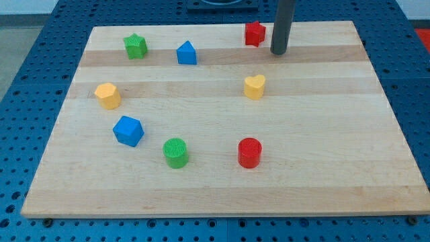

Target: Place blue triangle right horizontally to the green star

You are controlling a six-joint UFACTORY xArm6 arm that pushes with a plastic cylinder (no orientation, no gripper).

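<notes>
The blue triangle (187, 53) sits near the view's top left, a short gap to the right of the green star (135, 46) and slightly lower. My tip (279, 51) rests on the board at the view's top right, just right of the red star (254, 33) and far right of the blue triangle.
A yellow heart (254, 87) lies below my tip. A yellow hexagon (107, 95) and a blue cube (128, 130) sit at the left. A green cylinder (176, 152) and a red cylinder (249, 152) sit near the bottom. The wooden board (336, 148) has edges all around.
</notes>
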